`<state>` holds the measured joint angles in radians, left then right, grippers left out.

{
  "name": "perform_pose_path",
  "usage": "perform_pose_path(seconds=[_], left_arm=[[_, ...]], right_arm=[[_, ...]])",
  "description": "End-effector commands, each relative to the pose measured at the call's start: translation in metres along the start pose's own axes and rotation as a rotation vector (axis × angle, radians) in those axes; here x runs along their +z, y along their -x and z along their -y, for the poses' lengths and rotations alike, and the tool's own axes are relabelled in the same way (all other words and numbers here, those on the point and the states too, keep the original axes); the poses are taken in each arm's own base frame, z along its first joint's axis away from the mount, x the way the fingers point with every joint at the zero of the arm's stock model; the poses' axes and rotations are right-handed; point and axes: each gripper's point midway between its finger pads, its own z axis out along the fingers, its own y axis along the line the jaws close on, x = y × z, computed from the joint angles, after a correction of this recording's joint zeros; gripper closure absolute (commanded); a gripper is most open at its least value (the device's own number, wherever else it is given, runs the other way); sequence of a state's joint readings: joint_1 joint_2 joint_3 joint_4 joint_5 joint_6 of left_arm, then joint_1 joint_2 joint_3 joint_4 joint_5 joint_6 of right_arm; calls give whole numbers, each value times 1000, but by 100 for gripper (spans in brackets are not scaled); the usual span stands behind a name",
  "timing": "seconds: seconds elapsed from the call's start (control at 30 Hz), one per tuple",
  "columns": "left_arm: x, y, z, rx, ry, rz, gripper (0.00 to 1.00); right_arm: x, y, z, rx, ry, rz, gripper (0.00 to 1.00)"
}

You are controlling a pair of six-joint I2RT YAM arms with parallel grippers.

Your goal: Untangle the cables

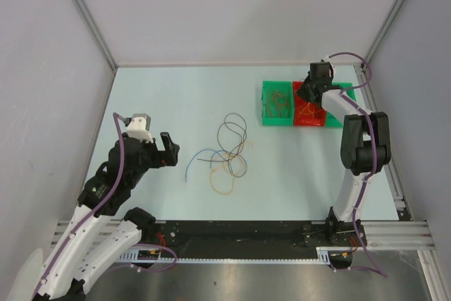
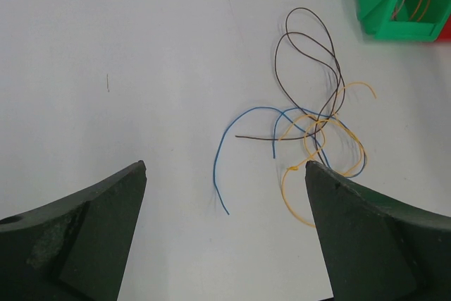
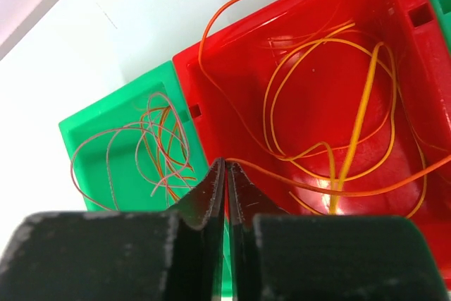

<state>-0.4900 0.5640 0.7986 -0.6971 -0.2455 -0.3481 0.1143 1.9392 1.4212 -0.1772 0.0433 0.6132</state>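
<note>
cables (image 1: pixel 227 147) | brown, blue, orange loops tangled mid-desk (image 1: pixel 169 96) | others in bins (image 1: pixel 277 122) | I pinch one orange

Red bin (image 3: pixel 310 96) is glossy plastic, green bin (image 3: pixel 106 103) the same sheen; cables (image 2: pixel 317 128) smooth-coated; table (image 2: pixel 106 47) matt; left gripper (image 2: pixel 225 170) fingers (image 2: pixel 366 230) dull black, scuffed.

Pale blue table (image 1: pixel 176 96), plain grey walls (image 1: pixel 232 5)
</note>
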Motion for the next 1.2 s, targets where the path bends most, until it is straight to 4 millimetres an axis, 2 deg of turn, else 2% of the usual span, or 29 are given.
perform_pose_path(seconds=[0.0,0.1,0.23,0.4,0.53,0.67,0.77,0.8,0.9,1.17], left_arm=[[-2,10,4,-7,-27,44,0],[-2,10,5,-8,-33,47,0],[-4,11,5,-8,-37,53,0],[-5,12,5,-10,-38,59,0],[-5,12,4,-11,-34,57,0],[-4,12,4,-10,-33,55,0],[-3,11,4,-9,-30,51,0],[-3,11,4,-9,-28,50,0],[-2,10,4,-8,-26,44,0],[0,9,3,-7,-20,37,0]], right_arm=[[-7,1,1,-25,-20,-1,78],[-25,13,-10,-43,-3,25,61],[-48,27,-22,-71,13,53,50],[-75,50,-27,-70,22,102,43],[-85,72,-9,-51,-9,137,40],[-84,86,18,-31,-67,141,39],[-79,80,32,-36,-121,119,40],[-78,85,47,-20,-153,119,41],[-68,80,60,-6,-173,90,44],[-47,71,74,-3,-193,53,50]])
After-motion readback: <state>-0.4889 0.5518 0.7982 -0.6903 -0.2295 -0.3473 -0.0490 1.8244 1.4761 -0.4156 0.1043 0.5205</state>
